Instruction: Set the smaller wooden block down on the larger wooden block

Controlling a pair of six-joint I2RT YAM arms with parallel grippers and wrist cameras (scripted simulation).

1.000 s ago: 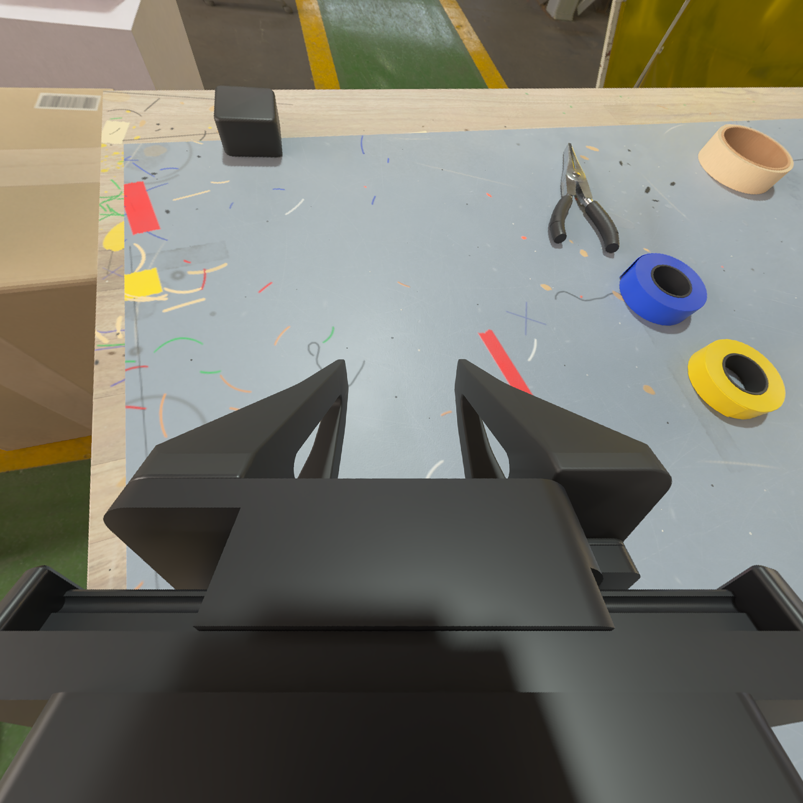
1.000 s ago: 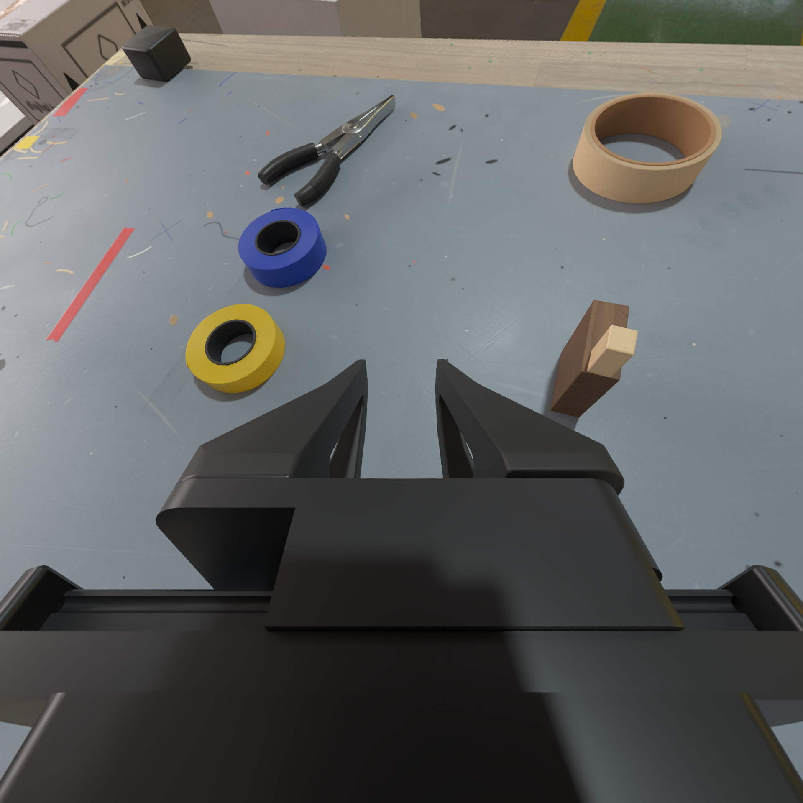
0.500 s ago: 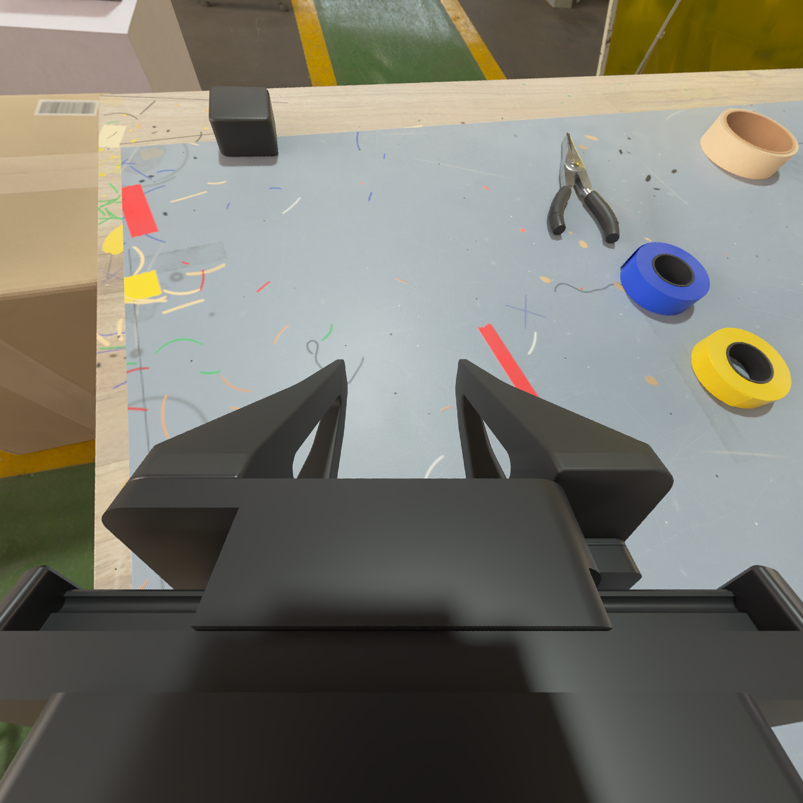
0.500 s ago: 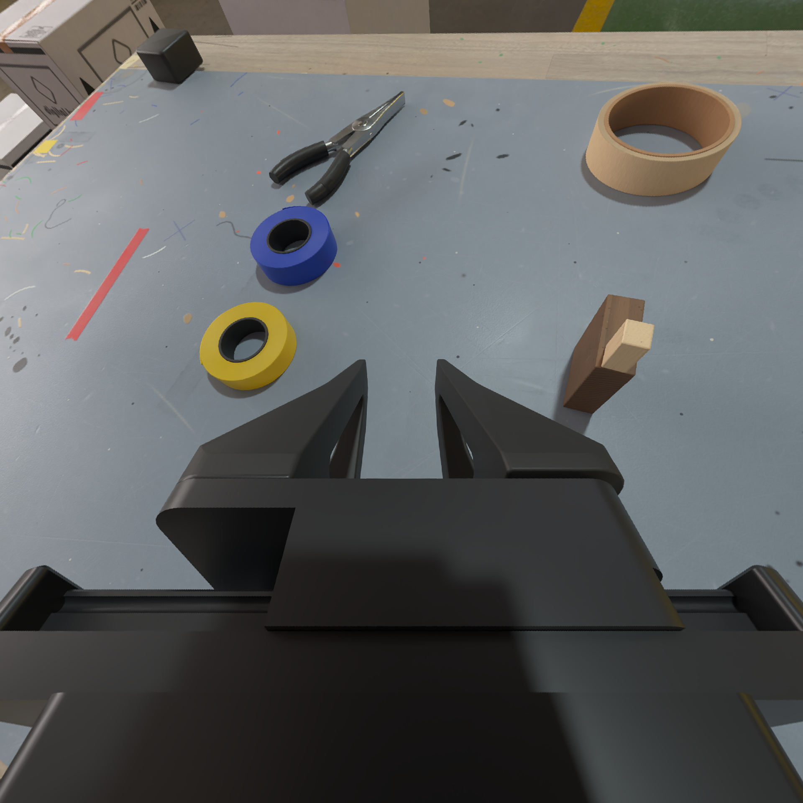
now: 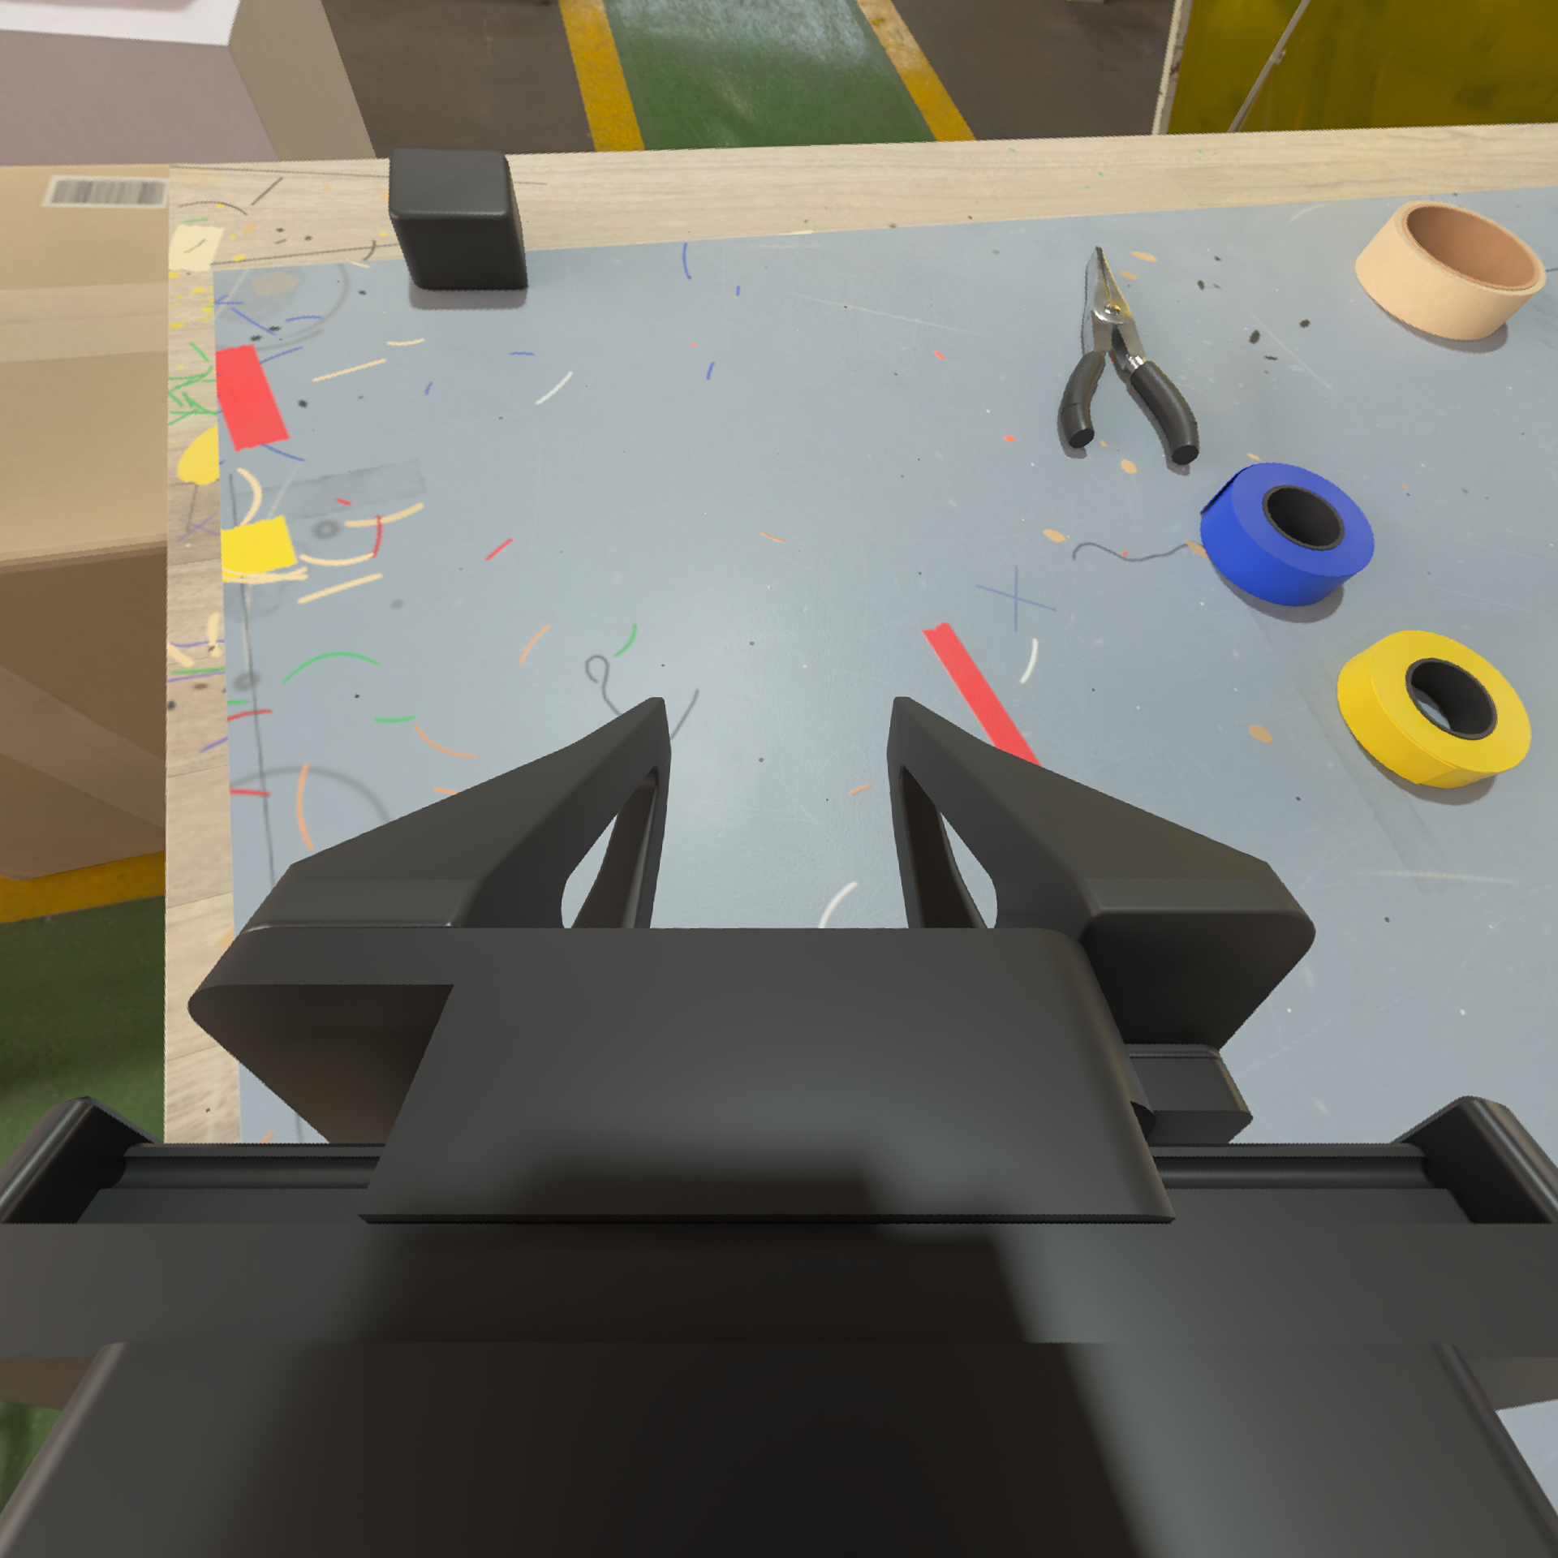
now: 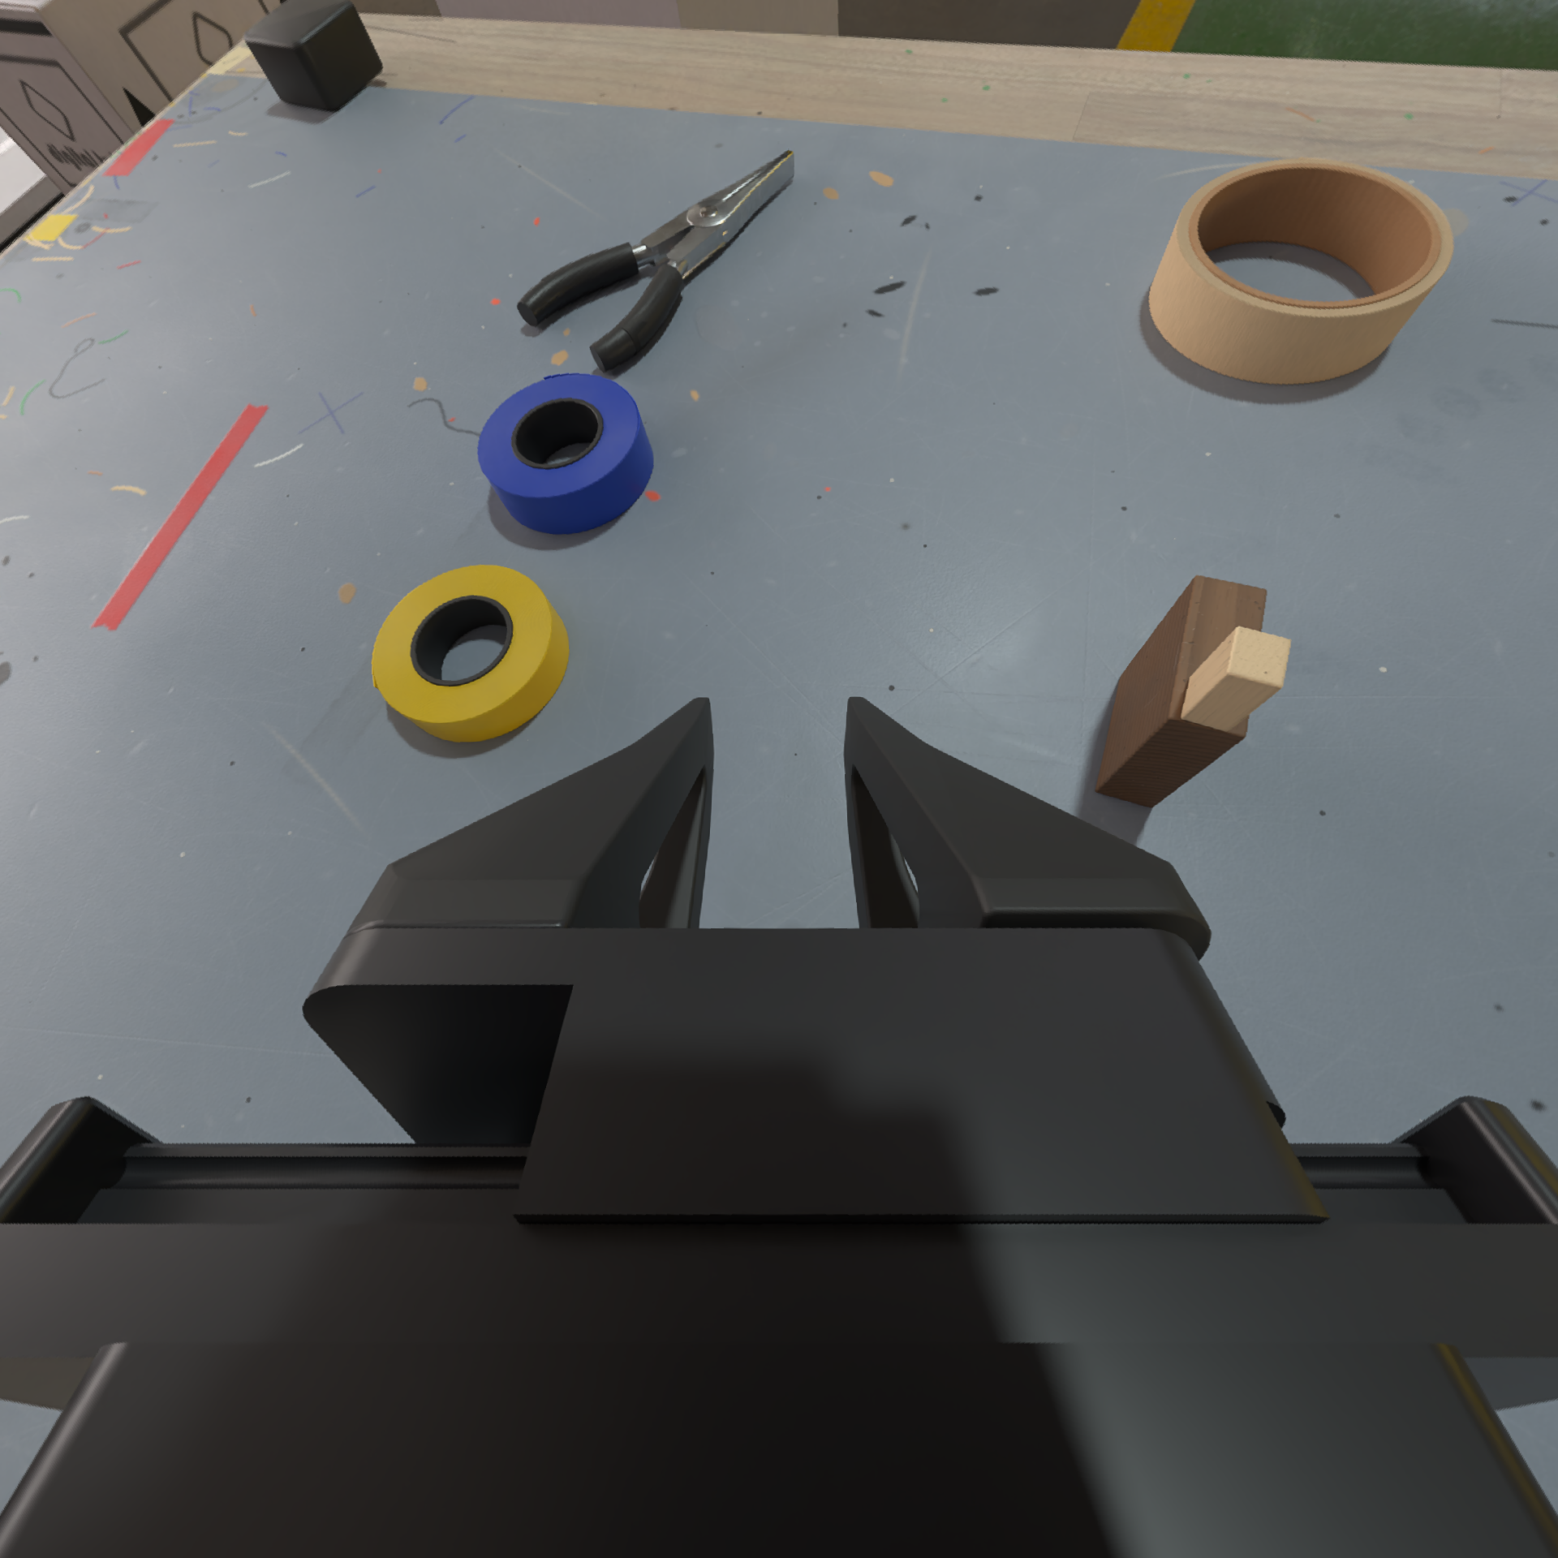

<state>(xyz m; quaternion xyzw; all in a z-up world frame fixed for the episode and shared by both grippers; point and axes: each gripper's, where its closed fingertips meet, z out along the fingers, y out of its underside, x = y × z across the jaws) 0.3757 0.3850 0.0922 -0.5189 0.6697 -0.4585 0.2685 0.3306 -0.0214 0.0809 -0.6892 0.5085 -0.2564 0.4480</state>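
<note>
In the right wrist view a dark brown larger wooden block lies on the grey mat, with a small pale wooden block leaning against its right side. My right gripper is open and empty, above the mat to the left of both blocks. My left gripper is open and empty over the left part of the mat. Neither block shows in the left wrist view.
A yellow tape roll, a blue tape roll, black-handled pliers and a wide tan tape ring lie on the mat. A black cube sits at the far corner. A cardboard box stands left of the table.
Both wrist views have shifted slightly: the blocks and tape rolls drifted a little right and up in the right view. The jaws of both grippers have stayed open.
</note>
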